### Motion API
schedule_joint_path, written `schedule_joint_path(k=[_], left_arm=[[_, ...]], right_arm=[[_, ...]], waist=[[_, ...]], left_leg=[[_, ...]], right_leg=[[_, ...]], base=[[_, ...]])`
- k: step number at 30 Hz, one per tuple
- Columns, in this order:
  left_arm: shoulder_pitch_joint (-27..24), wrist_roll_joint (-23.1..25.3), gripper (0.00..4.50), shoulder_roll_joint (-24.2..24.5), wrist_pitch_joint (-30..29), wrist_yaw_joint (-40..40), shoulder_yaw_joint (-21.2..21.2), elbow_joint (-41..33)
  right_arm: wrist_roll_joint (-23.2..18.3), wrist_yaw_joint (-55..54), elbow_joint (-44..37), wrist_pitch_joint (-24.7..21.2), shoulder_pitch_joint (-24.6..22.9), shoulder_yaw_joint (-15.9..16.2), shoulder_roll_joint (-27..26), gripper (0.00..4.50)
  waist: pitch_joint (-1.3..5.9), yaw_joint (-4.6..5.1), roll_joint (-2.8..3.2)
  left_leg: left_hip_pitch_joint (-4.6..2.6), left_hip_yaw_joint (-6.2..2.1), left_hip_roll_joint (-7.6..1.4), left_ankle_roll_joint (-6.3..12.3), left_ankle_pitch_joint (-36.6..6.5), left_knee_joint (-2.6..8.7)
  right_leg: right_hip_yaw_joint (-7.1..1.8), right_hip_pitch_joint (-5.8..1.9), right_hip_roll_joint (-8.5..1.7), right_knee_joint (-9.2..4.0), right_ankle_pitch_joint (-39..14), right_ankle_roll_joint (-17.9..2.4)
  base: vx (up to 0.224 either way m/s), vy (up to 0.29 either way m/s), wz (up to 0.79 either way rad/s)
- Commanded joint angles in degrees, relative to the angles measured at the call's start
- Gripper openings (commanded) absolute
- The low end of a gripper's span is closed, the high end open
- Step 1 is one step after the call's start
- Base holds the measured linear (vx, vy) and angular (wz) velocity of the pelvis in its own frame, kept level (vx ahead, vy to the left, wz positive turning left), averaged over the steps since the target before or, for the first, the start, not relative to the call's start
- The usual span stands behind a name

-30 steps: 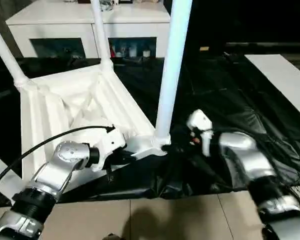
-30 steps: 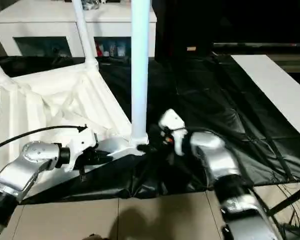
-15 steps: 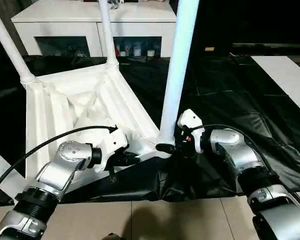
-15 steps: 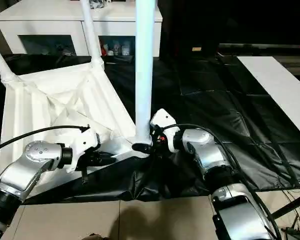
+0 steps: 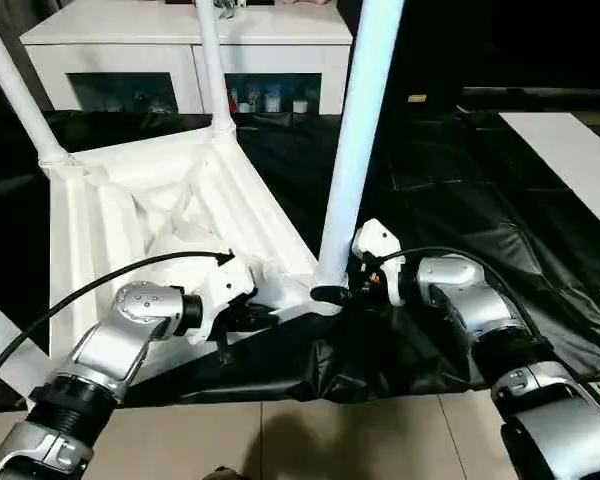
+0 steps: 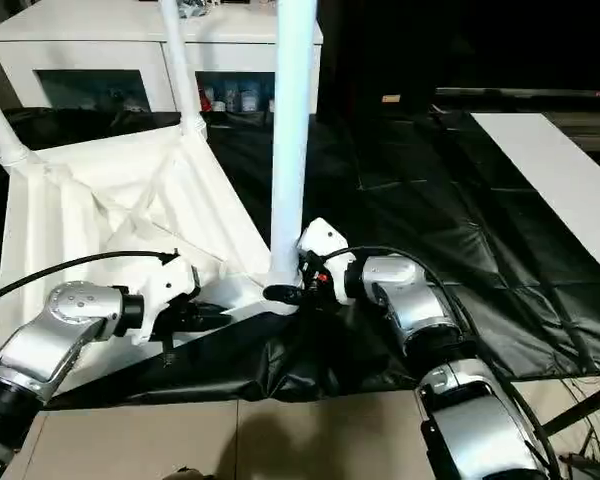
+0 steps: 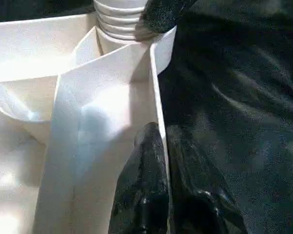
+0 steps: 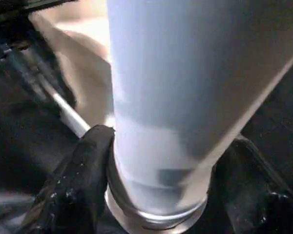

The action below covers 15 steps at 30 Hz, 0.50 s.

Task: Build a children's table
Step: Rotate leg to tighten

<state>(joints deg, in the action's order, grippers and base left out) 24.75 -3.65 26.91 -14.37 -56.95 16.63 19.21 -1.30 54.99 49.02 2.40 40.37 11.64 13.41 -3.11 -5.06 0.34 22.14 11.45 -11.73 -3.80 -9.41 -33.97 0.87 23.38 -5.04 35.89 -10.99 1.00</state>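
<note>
Where it lies upside down on the black sheet (image 5: 460, 200), the children's table (image 5: 150, 210) has its near-corner leg (image 5: 355, 150) pinched at the base by the right gripper (image 8: 156, 161); the left gripper (image 7: 158, 161), fingers pressed together, clamps the table's rim wall beside that corner.

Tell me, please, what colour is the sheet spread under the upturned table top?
Black, glossy and creased; the sheet shows best in the left eye view, beneath the white table top.
</note>
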Motion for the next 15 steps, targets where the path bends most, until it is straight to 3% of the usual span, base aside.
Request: schedule_joint_path(k=[1,2,3,5,7,9,10,12,15], left_arm=[[2.2,1.7,0.0,-3.5,-2.9,8.3,-1.8,4.9],[3.1,1.9,0.0,-4.6,-3.6,10.6,-2.4,6.0],[3.2,1.9,0.0,-4.8,-3.7,10.9,-2.4,6.1],[6.2,2.3,0.0,-8.6,-5.5,17.5,-4.0,9.6],[8.4,2.9,0.0,-10.7,-6.0,20.9,-4.3,12.2],[11.1,4.1,0.0,-12.9,-6.3,25.1,-4.4,15.7],[12.6,4.7,0.0,-14.4,-6.4,27.9,-4.7,18.0],[14.8,5.6,0.0,-16.9,-6.6,31.5,-4.8,21.4],[16.1,6.6,0.0,-18.3,-6.2,33.2,-4.2,23.8]], right_arm=[[2.0,-12.0,2.1,-3.1,-0.1,-2.5,-1.7,2.73],[1.8,-14.7,1.9,-4.1,-0.5,-3.2,-2.7,2.73],[1.7,-15.1,1.9,-4.2,-0.5,-3.3,-2.8,2.72],[0.7,-24.1,2.0,-7.2,-1.2,-5.9,-6.2,2.72],[1.0,-29.3,2.5,-7.9,-1.5,-6.6,-8.1,2.72],[2.0,-35.4,3.9,-8.5,-1.1,-6.7,-9.8,2.72],[1.8,-38.6,5.1,-8.8,-0.5,-7.1,-11.2,2.72],[2.2,-44.9,7.5,-8.6,1.0,-7.5,-13.6,2.72],[3.1,-45.2,9.6,-9.3,2.5,-6.5,-16.0,2.72]], waist=[[2.86,0.73,-0.49],[2.74,0.8,-0.58],[2.89,0.89,-0.7],[3.07,1.08,-0.48],[3.24,1.16,-0.52],[3.17,1.11,-0.57],[3.19,1.11,0.3],[3.09,1.57,0.41],[3.29,1.75,0.41]], left_leg=[[-2.35,-1.02,-1.01,-2.73,-24.9,4.6],[-2.39,-1.1,-0.95,-2.83,-25.3,4.65],[-1.97,-1.44,-0.83,-3.09,-25.0,4.87],[-1.68,-1.67,-0.88,-3.26,-24.5,5.24],[-2.25,-1.42,-0.72,-3.16,-24.9,5.22],[-2.26,-1.53,-0.55,-2.89,-25.9,5.26],[-2.57,-1.67,-0.54,-2.86,-27.1,5.27],[-3.31,-1.77,-0.35,-3.43,-30.6,5.31],[-2.65,-1.93,-0.4,-2.46,-30.3,5.92]], right_leg=[[-1.24,0.09,-2.27,-6.46,-31.2,-7.4],[-1.19,0.13,-2.32,-6.69,-32.6,-6.8],[-0.94,-0.39,-2.47,-6.68,-34.0,-5.8],[-0.71,-0.66,-2.48,-6.62,-32.9,-5.1],[-0.78,-0.21,-2.19,-7.0,-30.2,-5.6],[-0.72,-0.11,-2.21,-7.15,-30.4,-5.3],[-0.76,0.09,-2.35,-7.27,-30.6,-5.4],[-0.21,0.41,-1.96,-7.94,-31.4,-5.4],[0.05,-0.63,-2.09,-7.99,-27.3,-5.5]], base=[[0.0,0.0,0.0],[0.0,0.0,0.0],[0.0,0.0,0.0],[0.0,0.0,0.0],[0.0,0.0,0.0],[0.0,0.0,0.0],[0.0,0.0,0.0],[0.0,0.0,0.0],[0.0,0.0,0.0]])
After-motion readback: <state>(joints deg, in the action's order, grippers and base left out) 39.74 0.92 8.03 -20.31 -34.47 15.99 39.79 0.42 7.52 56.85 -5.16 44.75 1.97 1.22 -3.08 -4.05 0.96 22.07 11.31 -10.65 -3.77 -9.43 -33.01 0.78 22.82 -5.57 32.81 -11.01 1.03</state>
